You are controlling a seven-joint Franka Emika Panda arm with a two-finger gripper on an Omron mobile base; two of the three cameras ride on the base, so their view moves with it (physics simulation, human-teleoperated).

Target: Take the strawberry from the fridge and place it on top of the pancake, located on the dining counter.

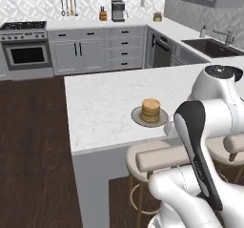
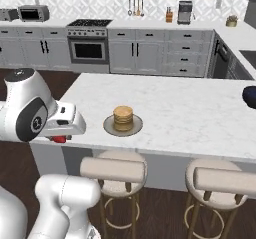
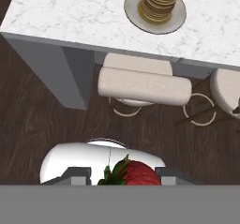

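here the gripper [image 3: 126, 180] is clenched on the strawberry [image 3: 133, 174], off the near edge of the dining counter [image 2: 200, 113], short of the pancake [image 2: 123, 118] on its plate [image 2: 107, 127].

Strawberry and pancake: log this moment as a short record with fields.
strawberry: red, green leaves, held between the jaws of the gripper, strawberry
gripper position: off the near edge of the dining counter, above the dark wood floor
pancake: stack on a round plate, near the counter's front edge
stools: beige stool right below the plate; second stool beside it
placement: not yet done, pancake top bare
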